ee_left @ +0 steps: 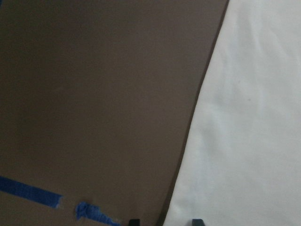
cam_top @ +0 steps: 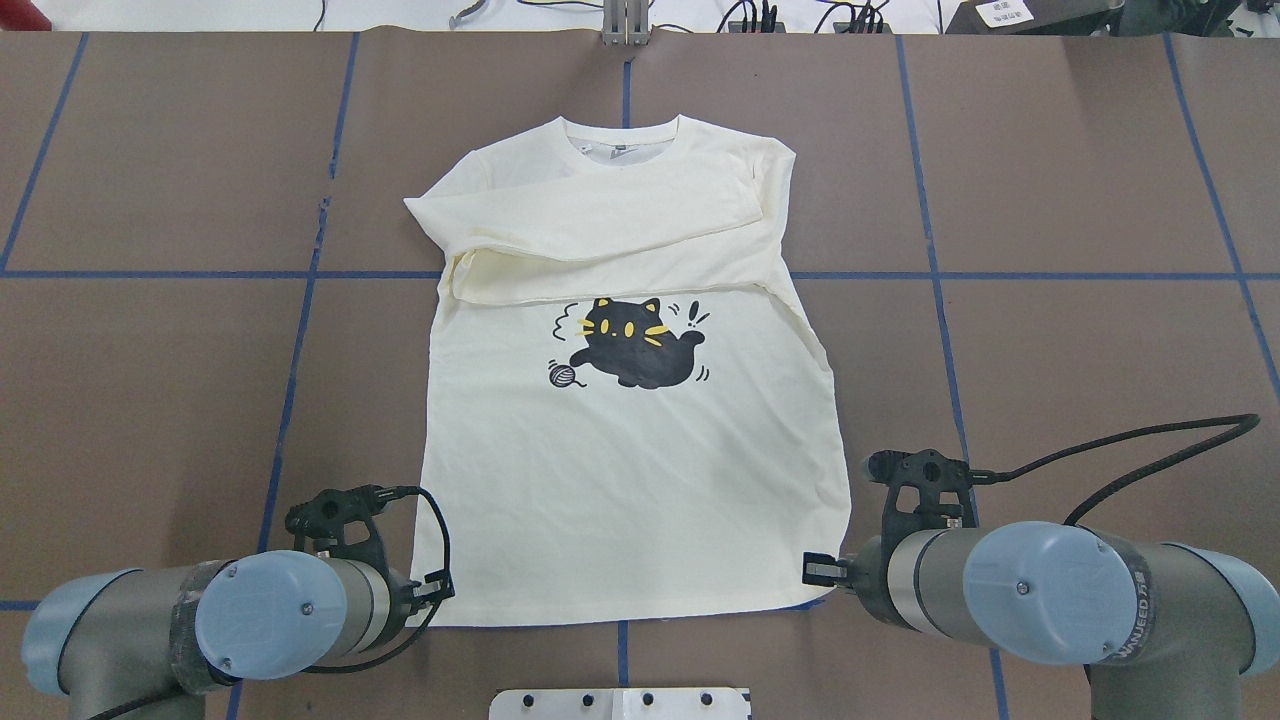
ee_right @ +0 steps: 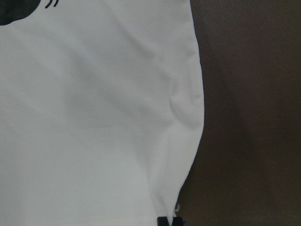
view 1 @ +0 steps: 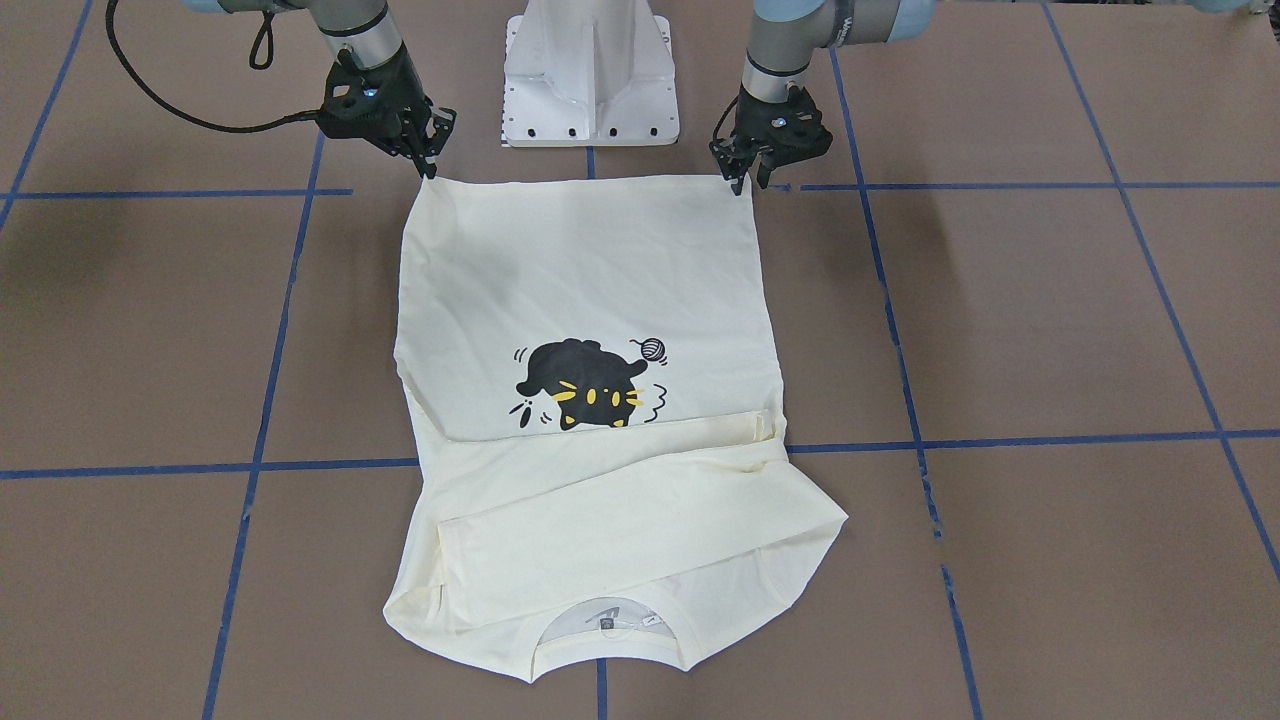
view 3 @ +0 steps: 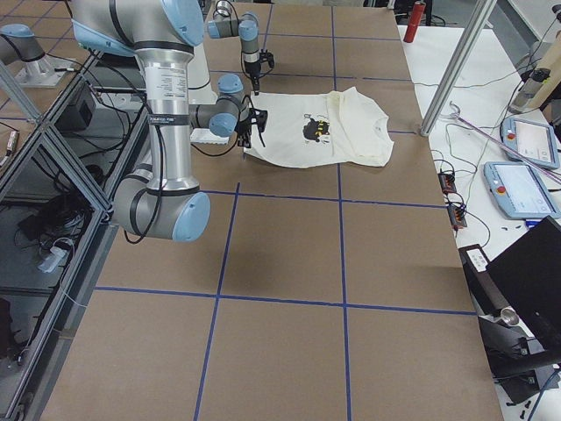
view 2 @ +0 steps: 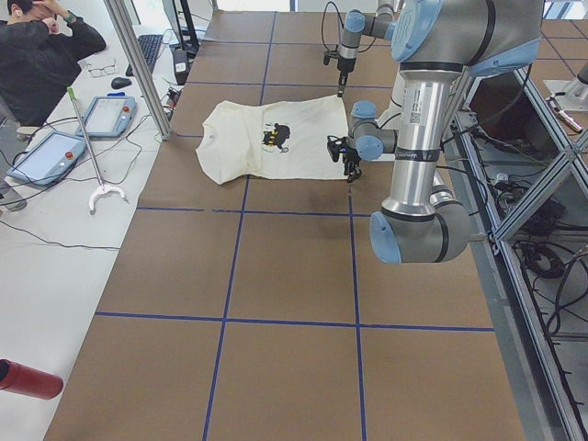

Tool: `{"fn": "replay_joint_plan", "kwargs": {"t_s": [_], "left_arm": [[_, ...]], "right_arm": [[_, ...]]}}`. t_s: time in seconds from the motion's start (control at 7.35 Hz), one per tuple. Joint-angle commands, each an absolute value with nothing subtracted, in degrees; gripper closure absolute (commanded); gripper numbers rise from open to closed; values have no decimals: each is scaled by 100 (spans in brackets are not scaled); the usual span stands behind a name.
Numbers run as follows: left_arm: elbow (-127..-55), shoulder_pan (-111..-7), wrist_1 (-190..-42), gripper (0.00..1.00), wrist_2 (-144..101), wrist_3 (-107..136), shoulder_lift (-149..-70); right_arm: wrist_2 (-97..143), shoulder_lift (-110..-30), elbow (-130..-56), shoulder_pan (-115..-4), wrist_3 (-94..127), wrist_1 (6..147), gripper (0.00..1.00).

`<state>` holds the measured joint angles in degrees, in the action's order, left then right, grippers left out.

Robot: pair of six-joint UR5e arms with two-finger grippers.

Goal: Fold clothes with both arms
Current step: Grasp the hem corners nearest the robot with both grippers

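Shirt [cam_top: 620, 470] lies flat on the table [cam_top: 1050, 350], cat print [cam_top: 635, 345] up. Both sleeves [cam_top: 600, 235] are crossed over the chest, collar [cam_top: 620, 135] at the far end, hem [cam_top: 620, 618] nearest my base. Step in hand, as I read it: take the two hem corners and carry the bottom half up over the sleeves.

Left gripper [view 1: 745, 178]: at the hem corner on my left. Wrist view shows my fingertips [ee_left: 196, 221] spread apart with the shirt edge running between them, nothing clamped.
Right gripper [view 1: 430, 165]: at the other hem corner. Tips sit close together in its wrist view, with cloth pinched between them.

To do it well:
- Get both layers of cloth between the pads at each corner. With one layer only, the back panel drags.
- Bite just inside the corner, not on the bare edge, or it slips out on the lift.
- Close both sides before any lift, then raise together at the same height, hem taut but not stretched.
- Travel straight toward the collar. Any skew gives a crooked fold.
- Lay the hem down low near the shoulders so the sleeves don't flick open.
- Small wrinkle [ee_right: 186, 101] on the side edge by my right corner; light tension should pull it out.
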<state>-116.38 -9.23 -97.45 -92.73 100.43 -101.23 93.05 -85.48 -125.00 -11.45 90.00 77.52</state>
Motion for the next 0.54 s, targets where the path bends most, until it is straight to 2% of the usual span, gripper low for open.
{"fn": "replay_joint_plan", "kwargs": {"t_s": [0.0,0.14,0.27,0.41], "left_arm": [[-11680,-923,-9747,81,-9281,10037,-10142],[-11698,-923,-9747,88,-9290,10037,-10186],[-11716,-914,-9747,100,-9299,10037,-10187],[-11707,-914,-9747,100,-9299,10037,-10169]], "right_arm": [[9369,-8552,-12542,-1221,9000,7752,100],[9369,-8552,-12542,-1230,9000,7752,100],[9369,-8552,-12542,-1239,9000,7752,100],[9369,-8552,-12542,-1231,9000,7752,100]]}}
